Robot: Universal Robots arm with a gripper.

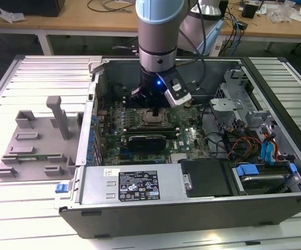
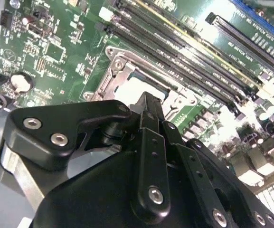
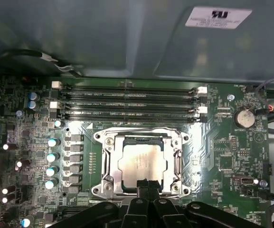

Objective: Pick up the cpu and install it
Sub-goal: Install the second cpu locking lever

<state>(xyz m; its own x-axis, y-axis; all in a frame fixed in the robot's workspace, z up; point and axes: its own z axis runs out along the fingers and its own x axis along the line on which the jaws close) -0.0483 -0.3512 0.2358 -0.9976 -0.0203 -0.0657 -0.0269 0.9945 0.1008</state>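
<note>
The cpu (image 3: pixel 141 163), a small square chip with a silver-grey top, lies flat inside the metal-rimmed socket frame (image 3: pixel 106 161) on the green motherboard. In the second wrist view the cpu (image 2: pixel 129 88) shows pale inside the frame, just beyond the finger tips. My gripper (image 3: pixel 145 183) is shut, its two black fingers pressed together with nothing between them, and the tips sit at the cpu's near edge. In the exterior view the gripper (image 1: pixel 155 112) points straight down over the socket with the cpu (image 1: pixel 151 122) in the open computer case (image 1: pixel 140 208).
Long memory slots (image 3: pixel 127 102) run beside the socket. A black expansion card (image 1: pixel 147 140) lies on the socket's near side. Cables and a blue-handled drive bay (image 1: pixel 260 174) fill the case at the exterior view's right. A grey parts fixture (image 1: pixel 35 146) stands on the table at the left.
</note>
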